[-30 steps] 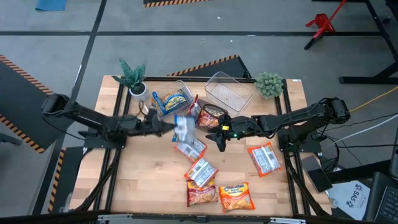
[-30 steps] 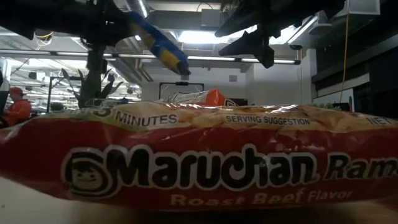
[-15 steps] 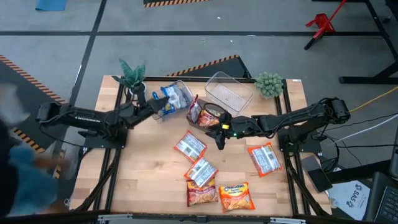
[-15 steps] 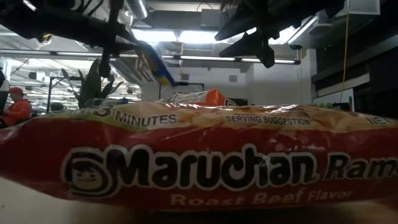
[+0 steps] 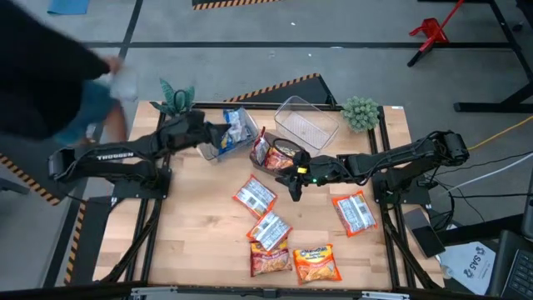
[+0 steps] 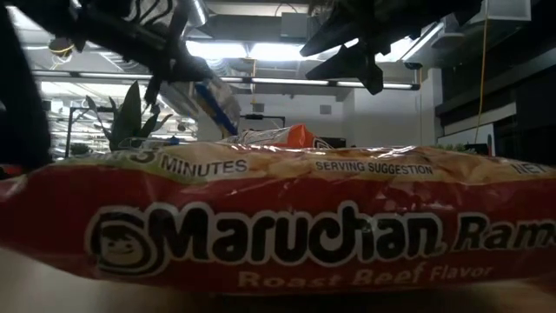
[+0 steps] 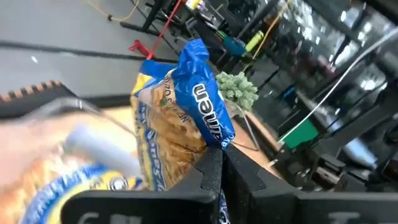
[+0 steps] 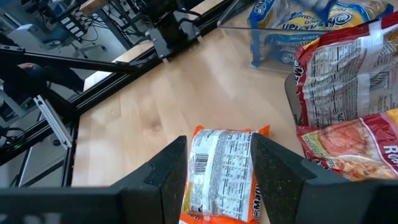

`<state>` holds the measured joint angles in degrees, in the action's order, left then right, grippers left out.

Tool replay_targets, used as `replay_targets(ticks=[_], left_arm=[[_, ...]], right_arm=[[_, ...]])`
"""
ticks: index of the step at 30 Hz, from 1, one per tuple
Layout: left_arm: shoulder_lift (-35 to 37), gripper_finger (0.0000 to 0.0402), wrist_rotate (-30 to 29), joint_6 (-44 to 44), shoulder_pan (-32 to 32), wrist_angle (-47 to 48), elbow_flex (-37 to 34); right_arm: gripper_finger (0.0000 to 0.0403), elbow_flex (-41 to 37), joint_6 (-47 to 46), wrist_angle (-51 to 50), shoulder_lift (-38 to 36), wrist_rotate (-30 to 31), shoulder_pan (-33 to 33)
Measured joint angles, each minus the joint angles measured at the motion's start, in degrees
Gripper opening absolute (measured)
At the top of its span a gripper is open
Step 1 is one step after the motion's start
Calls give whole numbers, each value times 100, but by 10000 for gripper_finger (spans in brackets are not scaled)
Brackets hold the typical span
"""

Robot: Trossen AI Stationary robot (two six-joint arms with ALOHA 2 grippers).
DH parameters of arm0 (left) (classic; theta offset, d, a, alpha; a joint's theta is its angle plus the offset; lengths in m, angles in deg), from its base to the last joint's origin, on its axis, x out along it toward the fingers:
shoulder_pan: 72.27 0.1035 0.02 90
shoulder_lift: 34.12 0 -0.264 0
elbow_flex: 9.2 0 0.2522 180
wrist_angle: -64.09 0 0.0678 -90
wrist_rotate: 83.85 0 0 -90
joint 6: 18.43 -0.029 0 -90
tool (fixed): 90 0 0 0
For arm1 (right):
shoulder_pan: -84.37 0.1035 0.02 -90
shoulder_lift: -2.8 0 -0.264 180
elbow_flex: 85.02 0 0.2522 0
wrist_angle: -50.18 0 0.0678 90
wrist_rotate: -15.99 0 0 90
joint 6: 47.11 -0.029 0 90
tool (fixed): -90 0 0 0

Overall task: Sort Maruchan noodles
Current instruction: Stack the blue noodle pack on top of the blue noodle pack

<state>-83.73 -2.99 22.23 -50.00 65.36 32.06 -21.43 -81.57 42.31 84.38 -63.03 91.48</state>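
My left gripper (image 5: 221, 133) is shut on a blue-yellow noodle packet (image 5: 236, 125) at the far left of the table, over a clear bin (image 5: 215, 152) that holds more blue-yellow packets (image 8: 292, 28). My right gripper (image 5: 293, 180) hangs open over the table's middle, clear of everything. Through its wrist view an orange packet (image 8: 222, 174) lies flat on the wood below its fingers. Red-white packets (image 5: 279, 154) stand in a dark bin. Several more packets (image 5: 269, 231) lie flat on the near half. My left gripper pinches the blue-yellow packet by one edge (image 7: 219, 142) between its two shut fingers (image 7: 245, 180). They come roughly level from the table's left. The packet (image 6: 219, 97) sticks out beyond the fingertips, crumpled and lifted clear above the bin.
An empty clear bin (image 5: 306, 122) stands at the far middle, between two small green plants (image 5: 176, 102) (image 5: 361, 112). A person in dark clothes (image 5: 50, 75) moves beside the table's far left corner. A red roast-beef packet (image 6: 278, 235) fills the low view. Bare wood lies at the near left.
My left gripper has swung with the blue-yellow packet from the table's middle toward the far edge, rolling its wrist, until it is over the clear bin of blue-yellow packets. The packet stays clear of the table. A person has come into view at the far left.
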Motion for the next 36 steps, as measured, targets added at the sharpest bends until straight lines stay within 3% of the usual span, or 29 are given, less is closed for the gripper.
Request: replay_targets(ticks=[8,11,18,29,36], left_arm=[[0,0,276,-1869,524,2708,1431],[0,0,243,-2515,698,3280,1696],[-135,0,109,-3356,1012,3432,1735],[-1057,0,41,-4588,1125,3446,1732],[-1084,0,-605,-5178,1127,3719,2168]], right_arm=[[163,1,-11,1,0,0,0],[163,2,-17,2,0,-2,0],[163,1,-17,2,0,55,0],[163,2,-43,4,0,59,0],[163,2,-168,1,0,59,0]])
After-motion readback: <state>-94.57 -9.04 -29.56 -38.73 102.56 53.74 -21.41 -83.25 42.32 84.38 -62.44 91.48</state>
